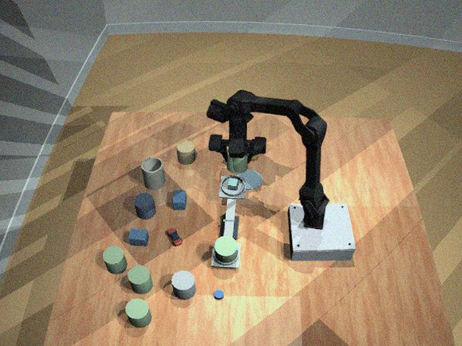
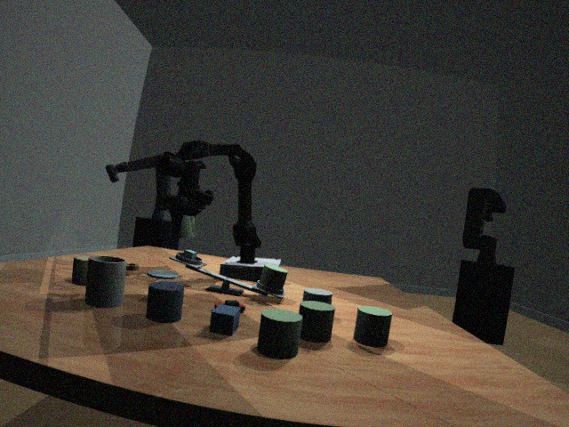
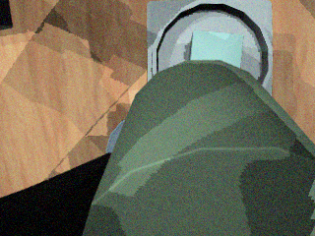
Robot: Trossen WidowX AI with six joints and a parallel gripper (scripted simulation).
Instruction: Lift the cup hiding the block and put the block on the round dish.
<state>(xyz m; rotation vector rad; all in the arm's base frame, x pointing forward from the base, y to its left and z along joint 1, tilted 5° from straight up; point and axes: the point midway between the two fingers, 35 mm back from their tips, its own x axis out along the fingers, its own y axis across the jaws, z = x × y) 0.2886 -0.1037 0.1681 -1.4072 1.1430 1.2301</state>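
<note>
My gripper (image 1: 238, 156) (image 2: 187, 214) is shut on a green cup (image 1: 237, 165) (image 2: 188, 227) (image 3: 197, 123), held in the air beyond the balance's raised end. The small pale teal block (image 1: 233, 183) (image 2: 190, 253) (image 3: 217, 46) lies uncovered in the ring of the raised pan (image 1: 223, 192). The other green cup (image 1: 225, 248) (image 2: 273, 279) stands on the lowered end of the tilted balance (image 1: 230, 209) (image 2: 215, 276). The round pale-blue dish (image 1: 253, 180) (image 2: 162, 274) lies beside the raised pan; in the wrist view the held cup hides most of it.
A tall grey cup (image 1: 154, 176) (image 2: 105, 285), tan cylinder (image 1: 186, 154), navy cylinder (image 1: 145, 207), blue blocks (image 1: 179, 201) (image 1: 138, 237) and red toy car (image 1: 174, 237) stand left of the balance. Several green cylinders (image 1: 140, 281), a grey cylinder (image 1: 183, 286) and a blue disc (image 1: 218, 294) are nearer the front.
</note>
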